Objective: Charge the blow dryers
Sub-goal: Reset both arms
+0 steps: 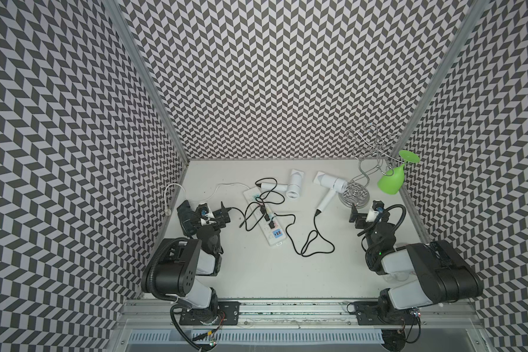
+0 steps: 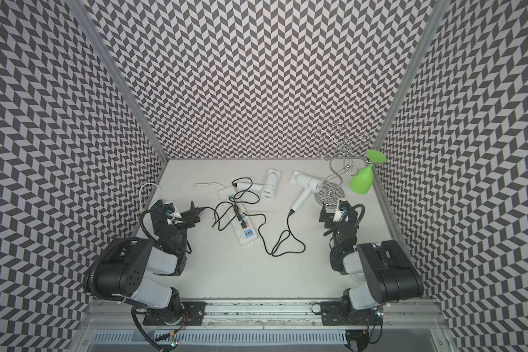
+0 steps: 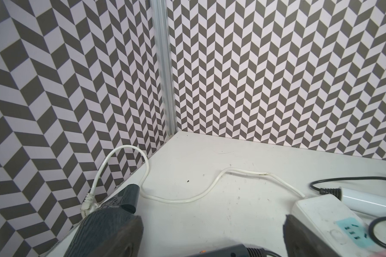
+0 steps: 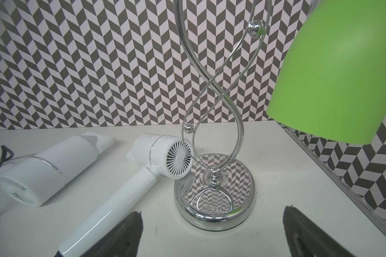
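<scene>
Left gripper (image 1: 224, 216) at 9 o'clock and right gripper (image 1: 354, 217) at 3 o'clock are hanging wide open, empty; a white blow dryer (image 1: 333, 183) is lying at 1 o'clock beside a chrome stand (image 1: 354, 198).

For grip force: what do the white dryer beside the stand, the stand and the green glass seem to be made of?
White dryer: glossy plastic, probably; smooth sheen, moulded grille. Stand: polished chromed metal; base reflects like a mirror. Green glass: opaque matte plastic, likely; soft, even shading.
</scene>
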Tool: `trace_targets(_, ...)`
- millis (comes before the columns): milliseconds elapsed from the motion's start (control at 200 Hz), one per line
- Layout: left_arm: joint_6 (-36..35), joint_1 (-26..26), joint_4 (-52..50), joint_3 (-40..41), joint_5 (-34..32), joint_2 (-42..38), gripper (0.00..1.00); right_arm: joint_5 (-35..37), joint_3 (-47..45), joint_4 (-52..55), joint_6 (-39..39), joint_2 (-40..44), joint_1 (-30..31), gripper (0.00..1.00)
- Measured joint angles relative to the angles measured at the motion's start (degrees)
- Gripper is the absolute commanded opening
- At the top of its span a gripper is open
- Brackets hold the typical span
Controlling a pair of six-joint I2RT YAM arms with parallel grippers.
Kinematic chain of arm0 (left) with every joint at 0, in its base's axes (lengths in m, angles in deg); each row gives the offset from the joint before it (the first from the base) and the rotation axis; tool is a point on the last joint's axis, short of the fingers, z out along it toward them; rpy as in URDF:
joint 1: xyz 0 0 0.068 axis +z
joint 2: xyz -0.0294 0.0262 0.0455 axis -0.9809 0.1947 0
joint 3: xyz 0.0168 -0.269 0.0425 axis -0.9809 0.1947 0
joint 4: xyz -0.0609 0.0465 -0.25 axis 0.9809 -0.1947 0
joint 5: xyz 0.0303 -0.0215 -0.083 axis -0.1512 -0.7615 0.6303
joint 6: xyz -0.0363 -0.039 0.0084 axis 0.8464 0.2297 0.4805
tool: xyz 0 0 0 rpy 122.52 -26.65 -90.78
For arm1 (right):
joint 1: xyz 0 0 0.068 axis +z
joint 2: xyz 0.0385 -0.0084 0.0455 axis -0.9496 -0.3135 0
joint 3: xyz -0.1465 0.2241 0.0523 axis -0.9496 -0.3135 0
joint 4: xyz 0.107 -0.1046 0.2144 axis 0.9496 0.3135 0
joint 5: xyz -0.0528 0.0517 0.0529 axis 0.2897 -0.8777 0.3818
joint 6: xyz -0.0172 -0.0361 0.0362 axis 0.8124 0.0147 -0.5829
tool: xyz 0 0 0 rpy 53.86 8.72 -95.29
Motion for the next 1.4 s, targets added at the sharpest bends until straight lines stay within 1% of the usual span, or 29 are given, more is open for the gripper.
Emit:
trace_targets(210, 0.0, 0.1, -3.8, -3.8, 2.1, 0.4, 0.99, -0.8, 0.4, -0.9, 0.0, -2.7, -0.3, 0.99)
trace_targets(401, 0.0, 0.1, -5.6, -4.1, 2.8, 0.8, 0.99, -4.6, 5.0, 1.4, -1.1, -3.0, -3.8, 0.99)
trace_targets(601, 0.0, 0.1, -6.1, -4.1, 2.9, 0.8, 0.99, -6.2, 5.3, 1.7, -1.6, -3.0, -3.9, 0.99)
trace_targets(1397, 0.0, 0.1, -6.1, -4.1, 2.9, 0.8, 0.99, -6.8, 5.3, 1.6, -1.6, -3.0, -3.9, 0.99)
